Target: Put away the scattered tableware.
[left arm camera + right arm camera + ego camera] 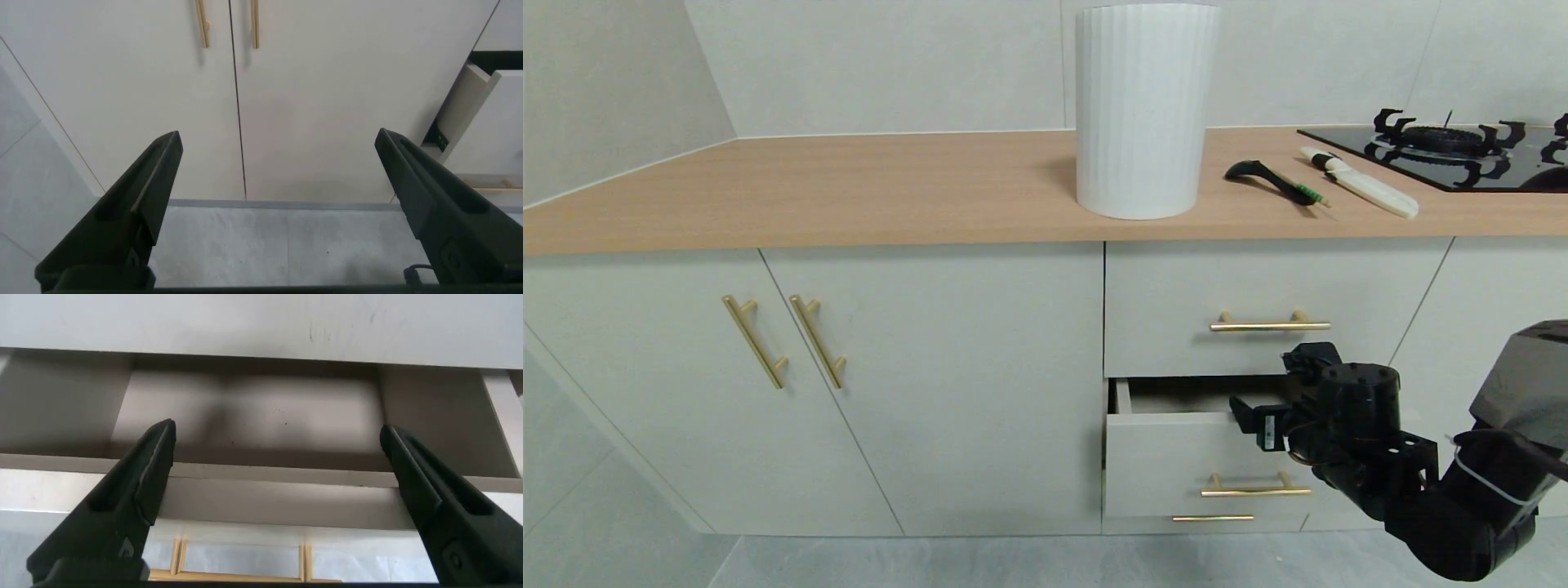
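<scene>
Wooden countertop (849, 188) carries a black spoon (1270, 180) and a white knife (1364, 193), side by side, apart, between the white ribbed container (1143, 114) and the gas hob (1445, 147). Both lie well above the right hand (278, 434), which is spread, empty, just before the partly open drawer (1168, 449). Left hand (278, 140) is spread, empty, facing the cabinet doors (327, 98) near the floor.

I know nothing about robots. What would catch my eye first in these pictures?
Probably the tall white ribbed container standing on the wooden countertop. Lower down and a little to its right, a drawer is pulled partly out, and the robot's right gripper is open just in front of it. A black utensil and a white knife lie on the countertop beside the hob.
</scene>
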